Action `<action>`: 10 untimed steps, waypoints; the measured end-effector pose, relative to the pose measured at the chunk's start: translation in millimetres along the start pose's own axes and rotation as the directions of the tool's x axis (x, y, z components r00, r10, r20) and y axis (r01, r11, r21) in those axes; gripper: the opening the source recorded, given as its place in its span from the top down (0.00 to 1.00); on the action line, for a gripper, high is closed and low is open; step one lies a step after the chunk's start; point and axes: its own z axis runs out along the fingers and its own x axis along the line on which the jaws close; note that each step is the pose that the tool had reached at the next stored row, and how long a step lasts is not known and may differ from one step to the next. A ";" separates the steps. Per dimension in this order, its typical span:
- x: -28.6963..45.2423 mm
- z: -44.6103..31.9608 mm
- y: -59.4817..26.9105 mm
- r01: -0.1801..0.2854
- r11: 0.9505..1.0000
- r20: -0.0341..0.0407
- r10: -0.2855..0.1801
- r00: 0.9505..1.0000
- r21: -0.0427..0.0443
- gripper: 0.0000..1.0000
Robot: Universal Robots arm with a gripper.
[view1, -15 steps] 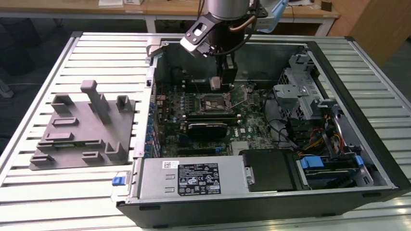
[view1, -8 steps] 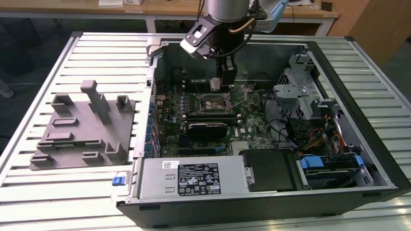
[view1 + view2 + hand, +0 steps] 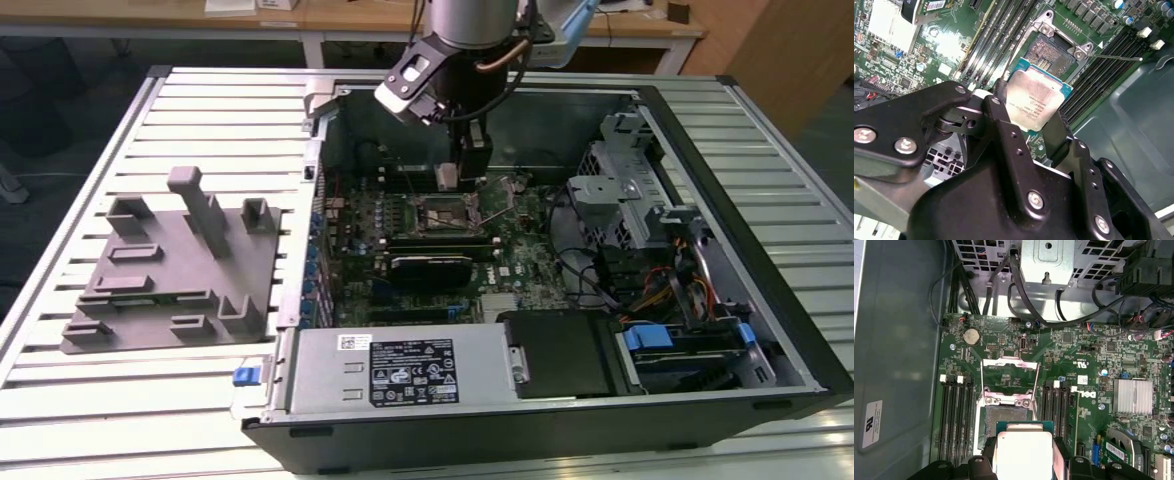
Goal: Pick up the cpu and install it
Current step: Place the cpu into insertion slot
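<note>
- One arm reaches down into the open computer case (image 3: 561, 400) in the exterior view. Its fingers (image 3: 454, 170) hang just above the socket (image 3: 447, 212) on the motherboard.
- On the exterior view's left, the grey fixture (image 3: 174, 265) lies on the slatted table (image 3: 80, 400), close beside the case.
- In the second wrist view, the fingers (image 3: 1006, 130) are clenched on opposite edges of the cpu (image 3: 1036, 102), pale metal top facing the camera. The chip hangs over the near part of the socket (image 3: 1051, 52), not seated. The thin lever (image 3: 1114, 57) stands clear to one side.
- In the first wrist view, the cpu (image 3: 1024, 452) overlaps the near edge of the socket (image 3: 1006, 422). Its sides look roughly parallel to the frame. The load plate (image 3: 1009, 375) is swung open beyond the socket, and memory slots (image 3: 956, 415) flank it.
- Judgement: placement is under way and the chip is not yet centred. Doing it well calls for a level chip, corners matched to the frame, a straight descent with no sliding across the contacts, and grip kept until it lies flat.
</note>
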 end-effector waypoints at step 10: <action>0.1 3.7 -0.2 0.000 1.000 0.000 0.000 1.000 0.000 0.47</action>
